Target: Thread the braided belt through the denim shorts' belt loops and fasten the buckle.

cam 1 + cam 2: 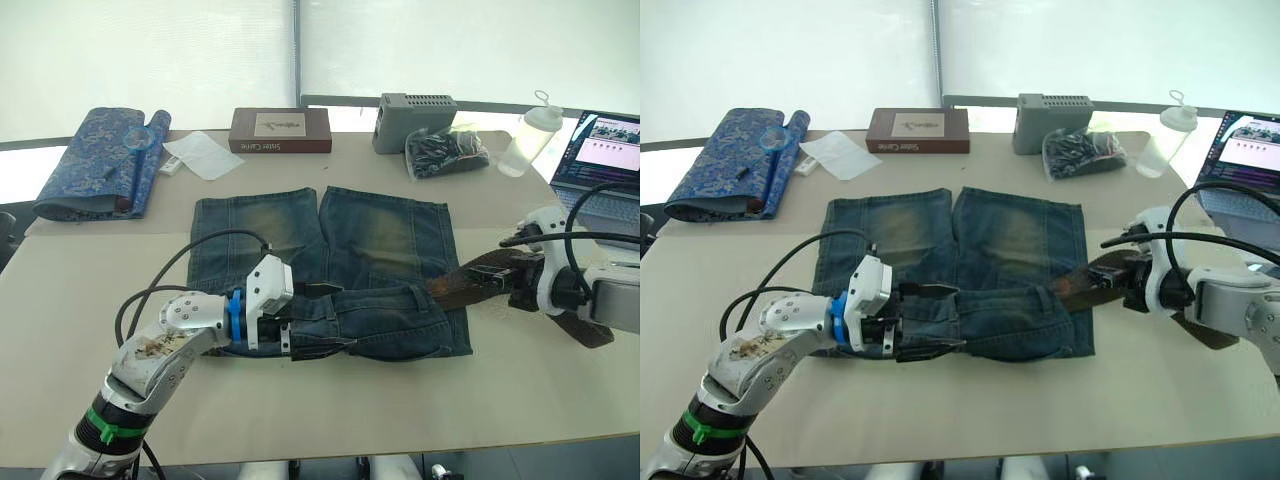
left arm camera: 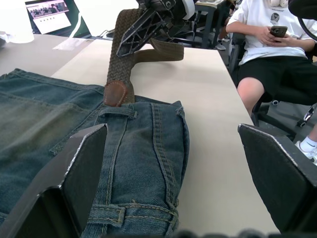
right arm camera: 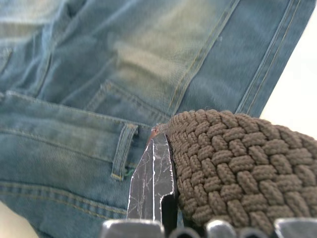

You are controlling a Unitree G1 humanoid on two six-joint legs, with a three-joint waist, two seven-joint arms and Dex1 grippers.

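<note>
Woven brown braided belt [image 3: 237, 163] is sitting clamped in the right gripper [image 1: 520, 280] at 3 o'clock, leather tip touching the denim shorts [image 1: 330, 270]; left gripper [image 1: 300, 320] fingers are spreading wide over the waistband.

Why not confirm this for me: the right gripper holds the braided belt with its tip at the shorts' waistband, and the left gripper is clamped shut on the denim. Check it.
One part is wrong. The left gripper is open, its fingers spread either side of the denim shorts, as the left wrist view shows. The right gripper does hold the braided belt with its tip at the waistband.

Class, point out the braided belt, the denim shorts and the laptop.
braided belt [image 2: 121, 62], left wrist view, woven strap.
denim shorts [image 1: 385, 235], left eye view, faded leg patch.
laptop [image 1: 610, 140], left eye view, screen.
</note>
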